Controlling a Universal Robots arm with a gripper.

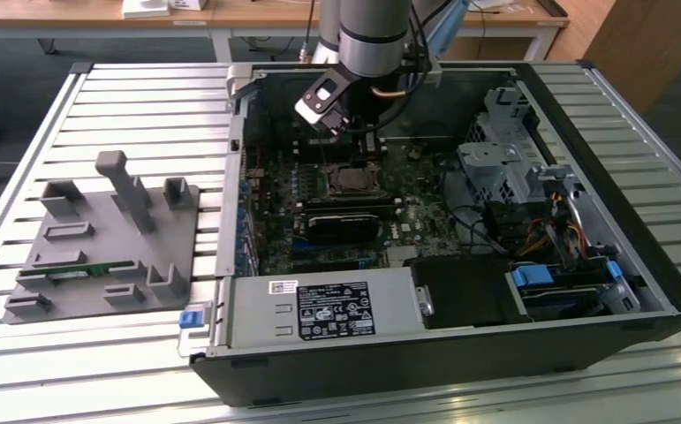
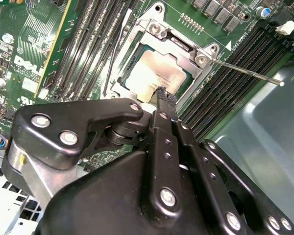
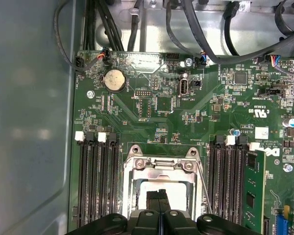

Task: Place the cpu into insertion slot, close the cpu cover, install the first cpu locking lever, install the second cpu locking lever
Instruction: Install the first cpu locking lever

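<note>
One robot arm (image 1: 374, 35) reaches into an open computer case (image 1: 458, 367) on a slatted counter (image 1: 139, 106) in the exterior view, jaws low over the green circuit board (image 1: 435, 216). Second wrist view: jaws pressed together, gripping nothing, over the cpu (image 2: 154, 73), which lies in the insertion slot (image 2: 116, 82), framed by the cpu cover (image 2: 179, 46). First wrist view: closed jaws above the cpu.

cpu (image 2: 154, 73) framed by cpu cover (image 2: 179, 46), claw (image 2: 162, 95) just above it, memory slots (image 2: 88, 49) on both sides
</note>
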